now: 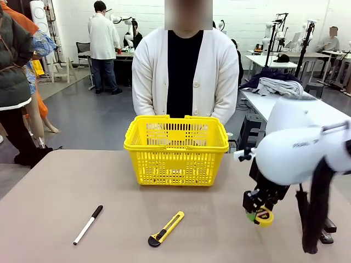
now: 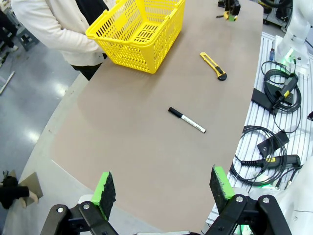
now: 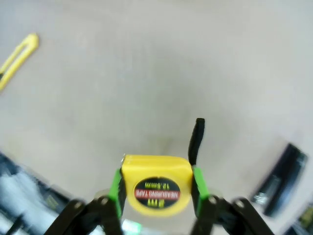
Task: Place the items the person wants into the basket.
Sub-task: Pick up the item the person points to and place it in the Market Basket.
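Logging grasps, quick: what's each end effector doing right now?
Left end effector: open, empty.
Right end effector: closed on the tape measure.

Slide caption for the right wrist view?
Right gripper clamping a yellow tape measure over the table, black stapler beyond.

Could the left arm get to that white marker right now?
Probably yes. The left gripper is open and empty, and the marker lies alone on bare table ahead of it, with nothing between.
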Tool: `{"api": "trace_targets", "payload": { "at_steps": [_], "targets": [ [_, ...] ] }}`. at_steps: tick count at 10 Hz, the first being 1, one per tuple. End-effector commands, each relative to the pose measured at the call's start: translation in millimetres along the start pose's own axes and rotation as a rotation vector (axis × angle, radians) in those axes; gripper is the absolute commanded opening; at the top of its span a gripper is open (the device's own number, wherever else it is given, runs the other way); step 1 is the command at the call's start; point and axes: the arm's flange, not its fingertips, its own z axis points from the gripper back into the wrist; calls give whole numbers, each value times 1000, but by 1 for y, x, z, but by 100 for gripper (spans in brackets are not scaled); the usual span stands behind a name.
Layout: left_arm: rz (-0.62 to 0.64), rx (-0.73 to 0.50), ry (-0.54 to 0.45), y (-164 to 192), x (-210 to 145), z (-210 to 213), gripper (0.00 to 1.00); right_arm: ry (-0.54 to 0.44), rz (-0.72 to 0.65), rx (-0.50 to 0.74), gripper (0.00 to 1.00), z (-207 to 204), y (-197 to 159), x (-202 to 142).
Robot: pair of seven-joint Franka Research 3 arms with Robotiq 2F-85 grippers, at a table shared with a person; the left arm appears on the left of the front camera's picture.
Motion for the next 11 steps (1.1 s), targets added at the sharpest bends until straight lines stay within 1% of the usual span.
{"api": "trace_targets", "payload": {
  "at_steps": [1,3,4,5,7,8,11],
  "targets": [
    [13,8,11,0,1,0,100,-22,22,-11,4,127,24,-31],
    [13,8,11,0,1,0,100,5,28,-27,4,171,36,-27],
    [13,8,11,0,1,0,100,14,19,-21,4,186,40,-23],
    [13,8,11,0,1,0,100,26,11,-9,4,192,42,-20],
    [13,8,11,0,1,0,100,60,-7,18,4,186,34,-15],
    [13,8,11,0,1,0,100,8,41,-12,4,202,40,-30],
    [13,8,11,0,1,0,100,8,41,-12,4,202,40,-30]
  ]
}}
